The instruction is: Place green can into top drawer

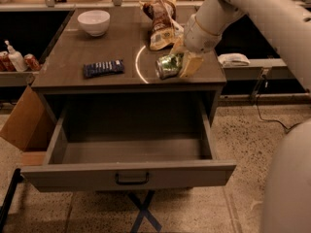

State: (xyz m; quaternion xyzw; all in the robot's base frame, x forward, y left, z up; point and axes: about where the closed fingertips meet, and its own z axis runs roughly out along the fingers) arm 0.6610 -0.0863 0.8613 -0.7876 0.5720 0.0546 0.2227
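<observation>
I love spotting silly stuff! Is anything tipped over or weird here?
Yes. The green can lies on its side on the cabinet top, near the right front edge, instead of standing up. The gripper is right beside it. Below, the top drawer is pulled wide open.

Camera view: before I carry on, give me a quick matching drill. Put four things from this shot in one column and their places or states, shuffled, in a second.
Things:
1. green can
2. top drawer
3. white bowl
4. gripper

Places or states:
A. far left corner of the tabletop
B. pulled open below the tabletop
C. at the end of the arm, over the tabletop's right front, right beside the can
D. tipped on its side near the tabletop's right front edge

Pairs: 1-D, 2-B, 3-A, 4-C
</observation>
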